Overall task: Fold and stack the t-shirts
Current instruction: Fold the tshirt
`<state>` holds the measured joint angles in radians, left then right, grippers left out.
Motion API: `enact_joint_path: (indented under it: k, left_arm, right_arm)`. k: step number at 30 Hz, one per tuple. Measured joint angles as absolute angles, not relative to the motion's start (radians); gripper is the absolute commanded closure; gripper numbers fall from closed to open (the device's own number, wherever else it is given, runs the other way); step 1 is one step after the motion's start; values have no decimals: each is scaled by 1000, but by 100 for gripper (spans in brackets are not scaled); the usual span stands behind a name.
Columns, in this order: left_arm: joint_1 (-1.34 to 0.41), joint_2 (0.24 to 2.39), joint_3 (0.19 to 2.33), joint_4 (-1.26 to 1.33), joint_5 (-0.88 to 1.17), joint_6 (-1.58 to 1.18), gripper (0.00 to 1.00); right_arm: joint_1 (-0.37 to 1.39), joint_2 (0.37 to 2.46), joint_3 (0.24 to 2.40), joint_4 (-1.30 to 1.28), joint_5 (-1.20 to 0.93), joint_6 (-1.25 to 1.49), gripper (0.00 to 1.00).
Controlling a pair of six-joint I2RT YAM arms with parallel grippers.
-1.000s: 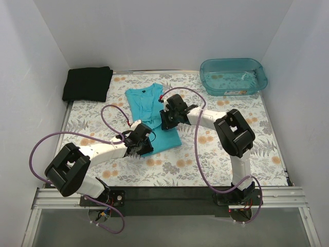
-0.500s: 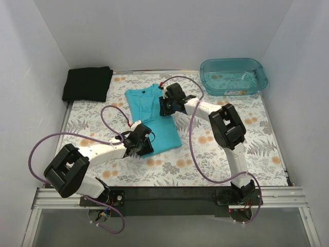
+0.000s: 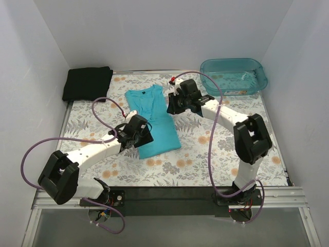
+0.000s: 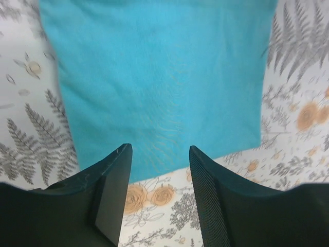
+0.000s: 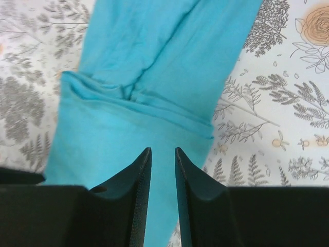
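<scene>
Quick rundown of the scene. The plain turquoise-teal V-neck cloth t-shirt (image 3: 154, 121) lies flat on the floral-print table (image 3: 205, 159), folded into a long narrow strip with the collar at the far end.

The left gripper (image 4: 159, 152) sits at the shirt's near end. From its wrist cam, the shirt (image 4: 159, 77) fills the view straight ahead of the fingers (image 4: 110, 190), and the hem runs across right under the tips. The jaws are spread fairly wide and there's nothing between them, just cloth and tablecloth showing through the gap. From overhead, this gripper (image 3: 136, 131) is at the strip's near-left corner.

The right gripper (image 5: 162, 152) is up by the other end, at the strip's right edge near the collar (image 3: 177, 103). Its jaws are only a narrow slot apart, and I can't see any fabric caught in there. The teal shirt (image 5: 154, 77) lies below and ahead of it, with a turned-over sleeve band crossing just in front of the fingertips.

The plain black cloth t-shirt (image 3: 87, 83) is already folded into a flat bundle, well off to the left of both grippers and farther out, by the back corner. A translucent teal plastic tub (image 3: 205, 77) sits near the right gripper, beyond it and to its right.
</scene>
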<state>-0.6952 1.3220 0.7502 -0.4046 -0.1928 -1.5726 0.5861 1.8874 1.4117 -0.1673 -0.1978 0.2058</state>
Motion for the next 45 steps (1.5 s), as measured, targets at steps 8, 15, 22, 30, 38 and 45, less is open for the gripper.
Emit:
enact_joint_path:
  k: [8,15,22,30,38,45]
  left_arm:
    - [-543,1408,818,-375,-199,-1491,63]
    - [-456,1602,932,-359,-181,-1418,64]
    - [-356,1749,1070,-338,-150,-1373,64]
    - [-319,1678,1079,-345,-106,-1379,59]
    - [-320,1494,926,-245,10,-1448,66]
    - [-290,1627,794,-110,66,-1524,71]
  right_arm:
    - [588,1680,1212,-138,-251,211,72]
    - [588,1657,1110,-133,-265,217,73]
    - [586,1655,1075,-107,-286,244,73]
    - [548,1775,1150,0,-414,310,73]
    - [509,2017,1271,112,-545,392,74]
    - [463,2166,1306,228,-665,442,74]
